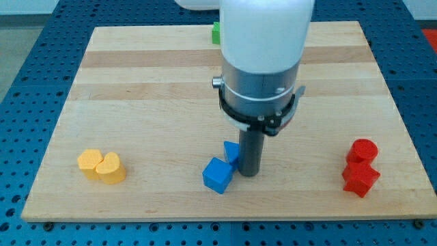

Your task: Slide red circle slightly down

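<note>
The red circle (363,149) stands near the board's right edge, touching a red star-like block (359,178) just below it. My tip (248,173) rests on the board at the lower middle, far to the left of the red circle. The tip touches or nearly touches a blue cube (218,175) on its left, and a second blue block (232,152) sits partly hidden behind the rod.
Two yellow blocks (102,166), a hexagon and a heart shape, touch each other at the lower left. A green block (216,32) shows at the top edge, mostly hidden by the arm. The wooden board (136,82) ends close to the red blocks.
</note>
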Motion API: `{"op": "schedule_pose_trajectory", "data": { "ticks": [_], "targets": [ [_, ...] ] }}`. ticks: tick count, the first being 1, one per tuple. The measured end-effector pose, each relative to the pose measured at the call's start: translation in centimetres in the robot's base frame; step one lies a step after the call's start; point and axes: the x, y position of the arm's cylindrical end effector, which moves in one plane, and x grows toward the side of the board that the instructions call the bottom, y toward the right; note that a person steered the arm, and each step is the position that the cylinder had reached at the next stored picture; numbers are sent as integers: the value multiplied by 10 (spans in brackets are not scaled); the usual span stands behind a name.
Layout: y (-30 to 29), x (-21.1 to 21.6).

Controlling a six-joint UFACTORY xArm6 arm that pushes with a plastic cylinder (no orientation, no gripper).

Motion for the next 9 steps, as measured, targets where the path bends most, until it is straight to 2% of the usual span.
{"op": "schedule_pose_trajectory", "data": {
  "ticks": [1, 3, 5, 7, 9],
  "targets": [
    [-7, -18],
    [-23, -19],
    [-70, -35],
    [-122, -76],
    [-173, -94]
  ]
}}
